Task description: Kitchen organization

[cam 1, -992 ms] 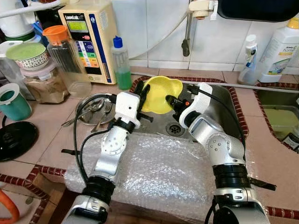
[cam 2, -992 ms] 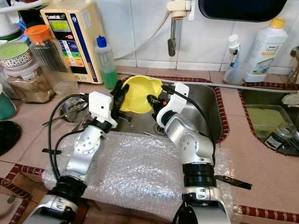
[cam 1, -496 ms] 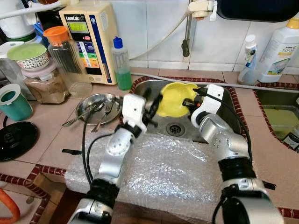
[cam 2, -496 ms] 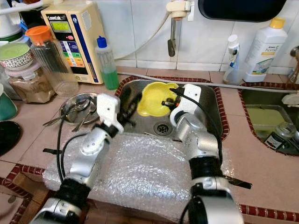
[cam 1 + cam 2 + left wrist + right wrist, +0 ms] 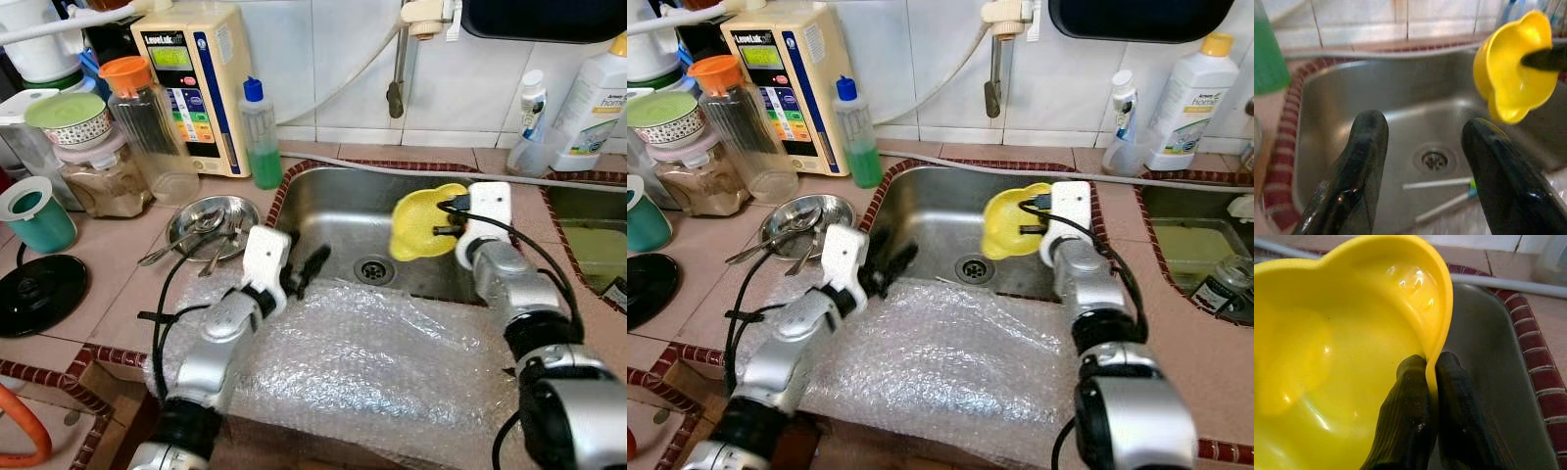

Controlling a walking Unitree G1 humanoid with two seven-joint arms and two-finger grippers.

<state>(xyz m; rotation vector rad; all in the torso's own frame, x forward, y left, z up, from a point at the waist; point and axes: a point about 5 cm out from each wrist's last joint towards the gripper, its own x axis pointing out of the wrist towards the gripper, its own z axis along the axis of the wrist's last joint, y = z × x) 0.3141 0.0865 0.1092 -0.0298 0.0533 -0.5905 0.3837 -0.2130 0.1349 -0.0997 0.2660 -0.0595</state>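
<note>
Tiled worktop [image 5: 88, 284] surrounds a steel sink [image 5: 343, 211], with bubble wrap [image 5: 362, 362] over its front edge. Above the sink's right side, the right hand [image 5: 443, 217] pinches the rim of a yellow bowl [image 5: 421, 223], held tilted. Over the sink's front left corner, the left hand [image 5: 309, 269] hangs released. At the back left stands a cream appliance [image 5: 191, 78] labelled "LeveLuk".

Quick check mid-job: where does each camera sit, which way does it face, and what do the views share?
Left and right eye views: on the head, looking down at the sink and counter; both arms show.
Left wrist view: along the open left gripper, facing the sink drain.
Right wrist view: along the right gripper, pinching the yellow bowl by its rim.
Shared: all four show bowl and sink.
</note>
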